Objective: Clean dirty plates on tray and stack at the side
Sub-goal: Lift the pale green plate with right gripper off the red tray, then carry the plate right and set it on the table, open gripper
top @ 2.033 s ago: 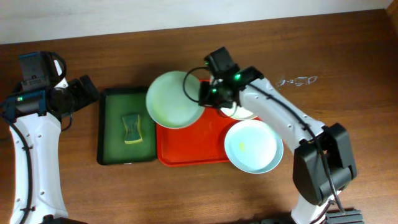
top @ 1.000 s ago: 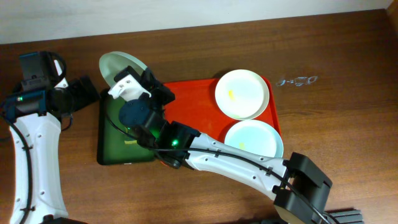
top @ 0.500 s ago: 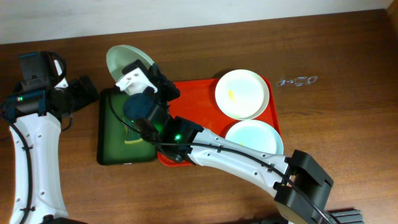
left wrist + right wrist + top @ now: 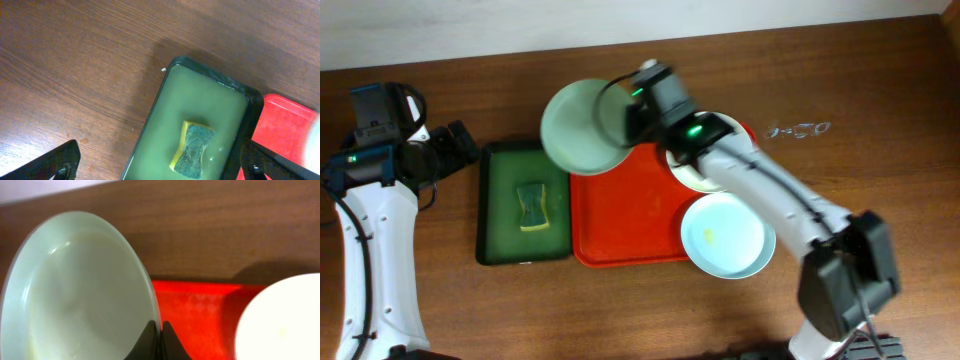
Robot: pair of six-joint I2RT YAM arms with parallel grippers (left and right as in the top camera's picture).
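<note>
My right gripper is shut on the rim of a mint-blue plate and holds it above the red-orange tray's far left corner. In the right wrist view the fingers pinch that plate's edge. A second mint-blue plate lies at the tray's front right. The cream-white plate lies at the back right, partly hidden by the right arm; it also shows in the right wrist view. My left gripper is open above the wood just left of the green tray.
A dark green tray left of the red tray holds a yellow-green sponge, also seen in the left wrist view. A small clear object lies on the wood at the back right.
My right arm has swung back to the right with the mint-blue plate, from over the green tray to over the red tray's far left corner. The left arm has not moved.
</note>
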